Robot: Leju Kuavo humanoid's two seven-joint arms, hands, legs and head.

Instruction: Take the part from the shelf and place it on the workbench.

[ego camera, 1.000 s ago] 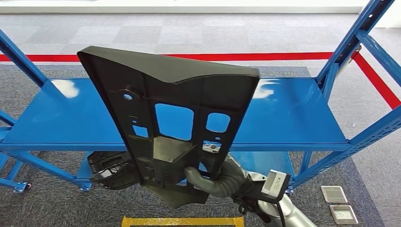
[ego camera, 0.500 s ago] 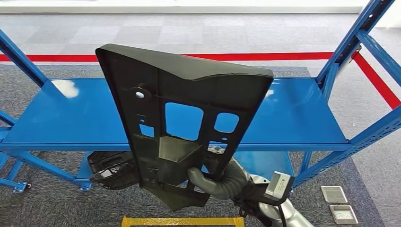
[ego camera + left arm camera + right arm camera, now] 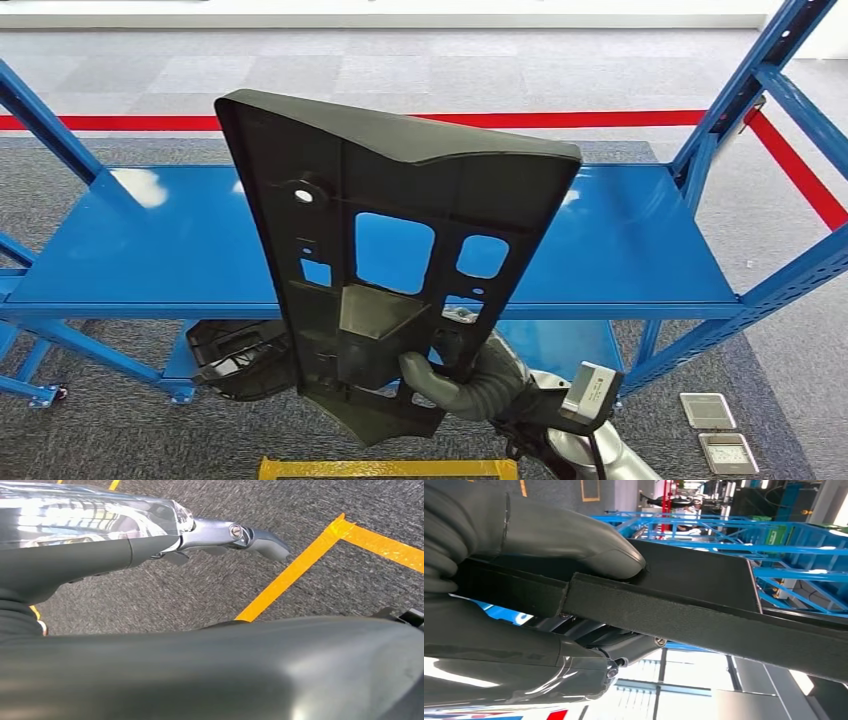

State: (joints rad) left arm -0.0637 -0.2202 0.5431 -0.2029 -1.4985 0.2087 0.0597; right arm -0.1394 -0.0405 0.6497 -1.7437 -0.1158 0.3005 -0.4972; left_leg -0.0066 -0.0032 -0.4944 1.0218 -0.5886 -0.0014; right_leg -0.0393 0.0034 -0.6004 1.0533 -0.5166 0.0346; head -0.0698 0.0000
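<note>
**Black part held upright in front of the blue shelf**

Right hand (image 3: pixel 455 375) grips the part (image 3: pixel 400 230) low down, near its narrow bottom end. Head view: grey thumb lies across the near face of the part, beside the raised box-shaped pocket. Right wrist view: thumb (image 3: pixel 574 540) presses flat on one face of the part's edge (image 3: pixel 684 612), darker fingers (image 3: pixel 549 655) close against the opposite face. So the fingers are clamped on the part, thumb one side, the rest the other.

Part is a large black moulded panel, ribbed on the near side, with several cut-out windows through which the shelf shows blue. It stands nearly upright, leaning a little, wide end up, narrow end down. It is clear of the shelf (image 3: pixel 620 250), held in the air on the robot's side of the shelf deck, its wide end rising above the deck level and its bottom end hanging below the deck's front edge.

Another black part (image 3: pixel 235 355) lies on the shelf's lower level, below the deck and left of the held part.

Red floor line (image 3: pixel 620 118) runs behind the shelf. Yellow floor tape (image 3: pixel 385 468) lies in front of the shelf, under the held part. Two small floor plates (image 3: pixel 715 430) sit off the shelf's right front leg.

Left hand (image 3: pixel 235 532) hangs over grey carpet near a yellow tape line (image 3: pixel 300 565). Nothing in it; whether its fingers are spread or curled I cannot tell.
</note>
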